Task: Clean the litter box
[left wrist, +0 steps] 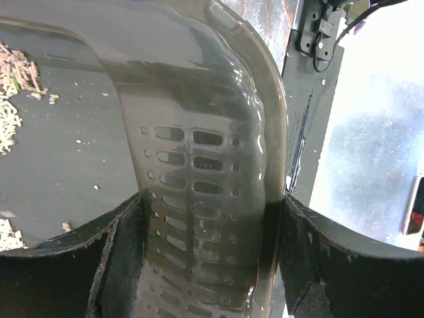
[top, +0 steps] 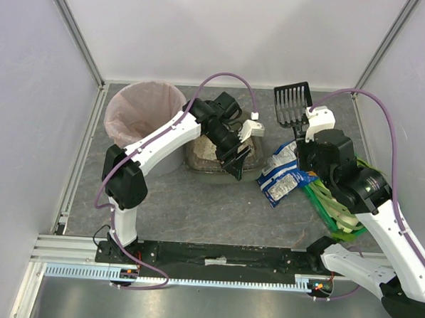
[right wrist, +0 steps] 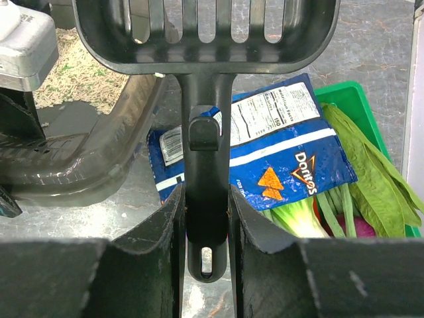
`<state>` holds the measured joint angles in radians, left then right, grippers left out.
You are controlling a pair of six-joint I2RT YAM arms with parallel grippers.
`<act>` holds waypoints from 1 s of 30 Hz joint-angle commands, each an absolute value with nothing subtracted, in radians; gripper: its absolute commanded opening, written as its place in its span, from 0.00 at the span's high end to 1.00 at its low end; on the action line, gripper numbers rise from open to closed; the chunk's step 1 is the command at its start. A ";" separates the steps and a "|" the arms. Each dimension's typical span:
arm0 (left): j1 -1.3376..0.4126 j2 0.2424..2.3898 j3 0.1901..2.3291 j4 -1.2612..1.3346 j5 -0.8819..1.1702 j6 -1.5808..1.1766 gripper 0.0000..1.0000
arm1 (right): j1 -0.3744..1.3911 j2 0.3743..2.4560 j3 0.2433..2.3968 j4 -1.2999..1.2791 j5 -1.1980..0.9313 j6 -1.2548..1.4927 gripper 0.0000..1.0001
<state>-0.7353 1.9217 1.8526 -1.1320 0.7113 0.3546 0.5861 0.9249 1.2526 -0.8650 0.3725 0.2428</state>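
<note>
The litter box (top: 198, 165), a shallow dark grey-brown plastic tray with rounded corners and a wide rim, is held up above the grey mottled table (top: 217, 209) a little left of centre, just right of the round translucent bin with a pink liner (top: 143, 116). Pale beige granules lie heaped toward one side of it, leaving part of the dark floor bare. The left gripper (top: 235, 159) is on its near edge: in the wrist view the two black fingers (left wrist: 66, 278) stand wide apart with the slotted, glossy rim filling the gap between them, each finger against it, so the tray is gripped by its rim. That arm climbs from its base at the near left, slants across past the bin and bends down at the wrist onto the tray. To the right, the right gripper (right wrist: 205, 199) is closed tight on the handle of a black plastic slotted scoop (top: 292, 110), whose head points toward the far side of the table, held off the surface and apart from the tray. The right arm reaches in from the near right over a green plastic crate of leafy vegetables (top: 334, 215), and a blue crumpled Doritos chip bag (top: 283, 178) lies between crate and tray, under the scoop's handle.
</note>
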 commanded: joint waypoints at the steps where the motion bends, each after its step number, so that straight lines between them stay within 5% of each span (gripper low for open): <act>1: -0.735 1.930 1.844 -1.137 0.758 0.296 0.84 | 0.583 0.913 1.255 -0.807 0.374 0.256 1.00; 11: -0.739 1.847 1.462 -0.824 0.618 0.186 0.70 | 0.583 0.913 1.241 -0.801 0.364 0.256 1.00; 23: -0.782 1.954 1.393 -0.700 0.612 0.152 0.49 | 0.583 0.908 1.192 -0.787 0.347 0.267 1.00; 30: -0.788 1.971 1.351 -0.658 0.571 0.141 0.27 | 0.583 0.900 1.180 -0.790 0.353 0.267 1.00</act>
<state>-0.7902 1.9537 1.3804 -0.6353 0.5858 0.2386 0.5858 0.9215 1.1820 -0.8280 0.3477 0.2539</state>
